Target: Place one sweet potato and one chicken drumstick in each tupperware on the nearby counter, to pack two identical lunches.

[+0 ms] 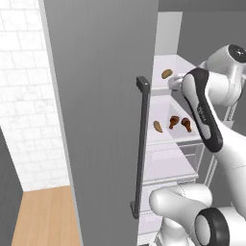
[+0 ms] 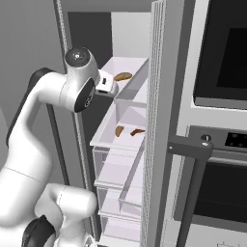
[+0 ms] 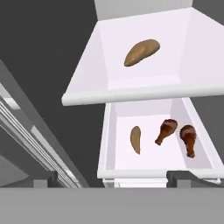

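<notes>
Pincer (image 3: pixel 112 176) stands wide apart and holds nothing, hovering before the open fridge. One tan-orange tapered sweet potato (image 3: pixel 141 52) lies alone on the upper white shelf (image 3: pixel 131 94). In the white drawer (image 3: pixel 105 148) below, a second sweet potato (image 3: pixel 136 139) lies beside two glossy red-brown club-shaped chicken drumsticks (image 3: pixel 166 131), all apart from one another.

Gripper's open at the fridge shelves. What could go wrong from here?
The upper shelf overhangs the lower shelf, so reaching for a chicken drumstick risks bumping its lip. The two drumsticks lie close together; the fingers may nudge the second chicken drumstick.
</notes>
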Motion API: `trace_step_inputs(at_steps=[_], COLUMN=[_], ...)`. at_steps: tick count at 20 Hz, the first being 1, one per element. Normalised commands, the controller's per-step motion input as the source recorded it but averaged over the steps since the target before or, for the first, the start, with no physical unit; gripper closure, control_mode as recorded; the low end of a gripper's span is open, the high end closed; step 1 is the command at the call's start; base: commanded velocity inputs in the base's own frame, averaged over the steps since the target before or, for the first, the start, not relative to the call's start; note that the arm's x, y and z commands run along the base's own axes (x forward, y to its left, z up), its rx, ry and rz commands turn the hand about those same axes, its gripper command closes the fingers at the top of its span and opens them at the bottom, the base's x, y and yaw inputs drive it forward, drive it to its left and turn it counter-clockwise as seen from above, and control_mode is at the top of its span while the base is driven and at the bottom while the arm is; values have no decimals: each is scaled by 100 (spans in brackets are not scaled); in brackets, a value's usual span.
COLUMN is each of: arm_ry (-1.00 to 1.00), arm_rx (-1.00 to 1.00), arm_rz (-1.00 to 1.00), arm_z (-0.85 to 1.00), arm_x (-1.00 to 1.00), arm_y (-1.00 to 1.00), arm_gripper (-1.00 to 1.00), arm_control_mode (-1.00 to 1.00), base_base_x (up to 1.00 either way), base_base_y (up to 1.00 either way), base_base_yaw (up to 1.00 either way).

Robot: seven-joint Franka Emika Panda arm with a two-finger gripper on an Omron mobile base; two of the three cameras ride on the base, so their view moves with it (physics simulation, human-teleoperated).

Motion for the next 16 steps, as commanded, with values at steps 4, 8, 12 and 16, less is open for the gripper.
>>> trace_step_inputs(at_steps=[4, 8, 12, 16], arm_ry=[0, 0, -1, 0], arm_rx=[0, 0, 0, 1], arm_rz=[-5, 0, 0, 0], arm_z=[11, 0, -6, 0], arm_x=[3, 23, 42, 58], arm_y=[-19, -21, -16, -10], arm_gripper=[-100, -100, -100, -100], arm_control_mode=[-100, -100, -100, -100], base_base_x=[0, 0, 0, 0], base_base_y=[0, 0, 0, 0], base_base_yaw=[0, 0, 0, 0])
